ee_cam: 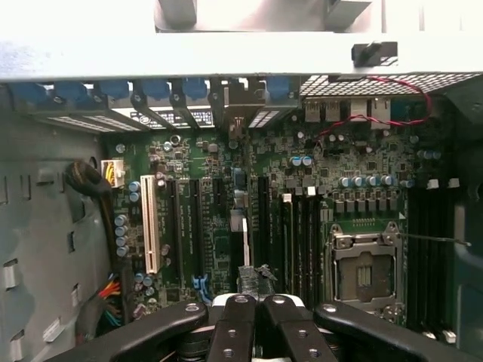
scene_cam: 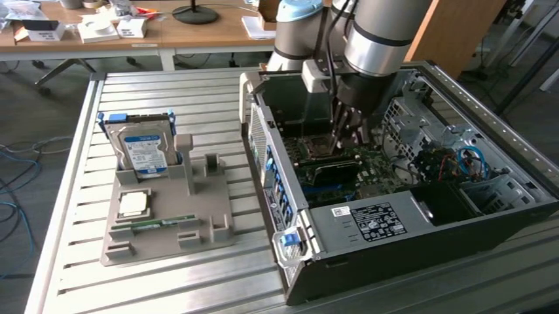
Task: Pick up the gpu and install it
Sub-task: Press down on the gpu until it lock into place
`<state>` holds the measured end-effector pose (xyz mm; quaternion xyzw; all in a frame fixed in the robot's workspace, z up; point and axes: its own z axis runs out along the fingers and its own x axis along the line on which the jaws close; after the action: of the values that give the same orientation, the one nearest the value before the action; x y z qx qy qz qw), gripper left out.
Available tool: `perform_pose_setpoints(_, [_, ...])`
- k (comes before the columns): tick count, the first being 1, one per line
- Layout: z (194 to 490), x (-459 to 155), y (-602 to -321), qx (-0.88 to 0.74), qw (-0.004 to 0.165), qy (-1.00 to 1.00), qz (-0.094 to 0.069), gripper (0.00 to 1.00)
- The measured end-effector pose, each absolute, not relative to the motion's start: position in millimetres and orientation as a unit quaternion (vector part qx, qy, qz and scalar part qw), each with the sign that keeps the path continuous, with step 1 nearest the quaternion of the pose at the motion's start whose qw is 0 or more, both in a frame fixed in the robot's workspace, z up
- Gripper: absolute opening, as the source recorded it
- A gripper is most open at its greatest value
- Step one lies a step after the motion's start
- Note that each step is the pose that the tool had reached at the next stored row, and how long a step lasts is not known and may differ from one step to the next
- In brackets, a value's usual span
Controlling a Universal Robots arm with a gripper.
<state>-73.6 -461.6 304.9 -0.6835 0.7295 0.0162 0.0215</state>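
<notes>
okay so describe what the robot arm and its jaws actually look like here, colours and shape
The arm is a thick silver-grey tube with black joint bands and a pale blue cap near its top. The gripper is black, built from curved link bars studded with round silver bolts.

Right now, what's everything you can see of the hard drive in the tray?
The hard drive is a boxy silver metal unit with a blue-white label facing the camera and blue rails at its sides. It stands upright in a slot at the far end of the grey holder tray, touched by nothing else.
</notes>
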Motion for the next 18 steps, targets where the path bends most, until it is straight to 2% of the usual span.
perform_pose_setpoints(9, [289.8, -73.6, -461.6, -0.683, 0.021, 0.729, 0.016, 0.11])
perform_pose_setpoints(18, [288.4, -79.7, -456.7, -0.683, 0.022, 0.729, 0.016, 0.11])
